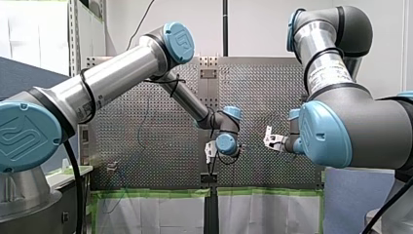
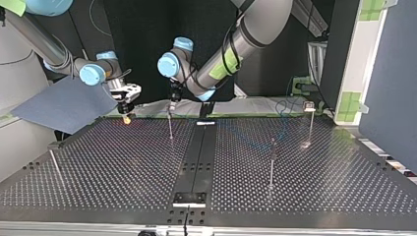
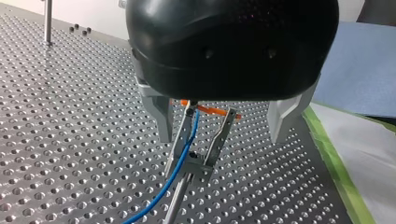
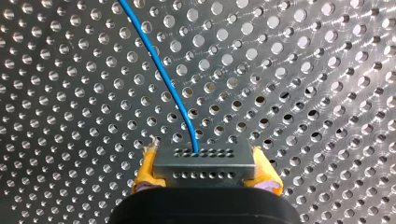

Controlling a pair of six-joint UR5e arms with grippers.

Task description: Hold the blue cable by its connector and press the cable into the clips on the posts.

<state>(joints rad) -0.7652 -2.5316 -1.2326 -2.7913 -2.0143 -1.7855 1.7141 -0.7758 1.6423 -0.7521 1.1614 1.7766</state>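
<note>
Yellow-padded fingers [image 4: 145, 173] pinch a rectangular, hole-dotted connector [image 4: 204, 162] trailing blue cable [image 4: 194, 137].

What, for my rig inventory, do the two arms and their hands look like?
Both my left arm and my right arm are silver tubes with grey joints and light-blue caps embossed with a logo. A black cable is strapped along the left one. My left hand has a black domed housing and pale metal fingers. My right hand is black with yellow pads.
</note>
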